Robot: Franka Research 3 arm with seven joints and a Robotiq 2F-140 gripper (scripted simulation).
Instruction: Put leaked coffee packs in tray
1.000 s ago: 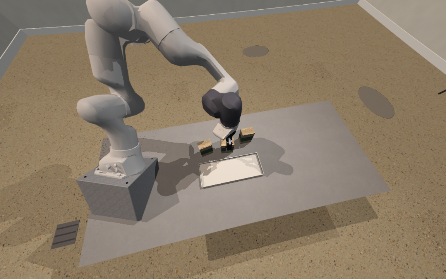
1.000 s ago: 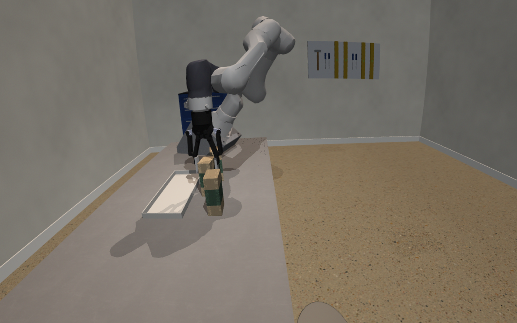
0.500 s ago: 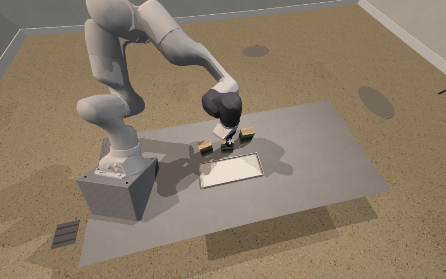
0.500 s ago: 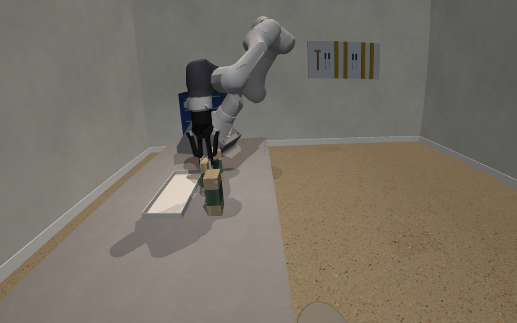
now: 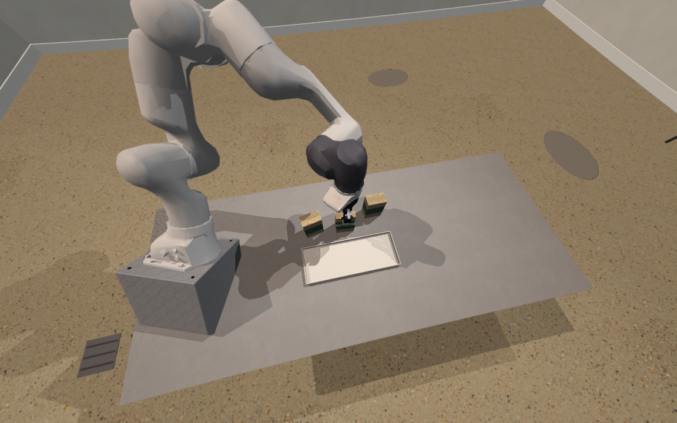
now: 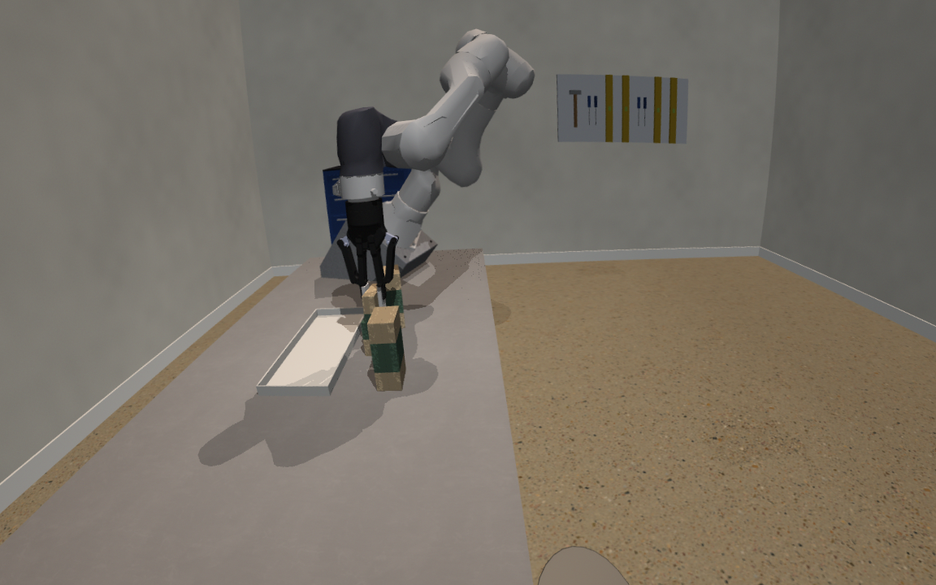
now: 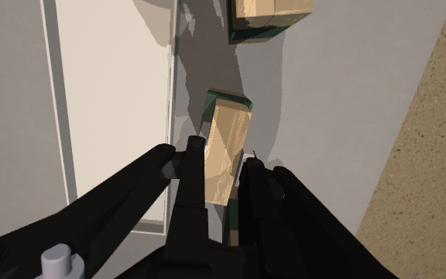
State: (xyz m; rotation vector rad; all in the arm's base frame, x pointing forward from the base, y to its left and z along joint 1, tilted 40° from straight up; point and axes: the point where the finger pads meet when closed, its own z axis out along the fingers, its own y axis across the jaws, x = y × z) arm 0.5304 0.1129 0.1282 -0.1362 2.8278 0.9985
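From the top, the black two-finger gripper (image 5: 348, 215) is pinching the middle tan-and-green coffee pack (image 5: 343, 221), standing between two others behind the shallow white rectangular tray (image 5: 351, 236) on the grey table (image 5: 488, 236). From the exterior, the packs are overlapping. At the wrist, both fingers are pressing the squeezed pack's flat sides.

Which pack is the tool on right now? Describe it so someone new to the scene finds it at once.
Start at the white tray on the grey table. Three tan-and-green coffee packs stand in a row behind its long side. It is the middle pack, the only one with the black tool shut on its flat sides; the left pack and right pack stand free.
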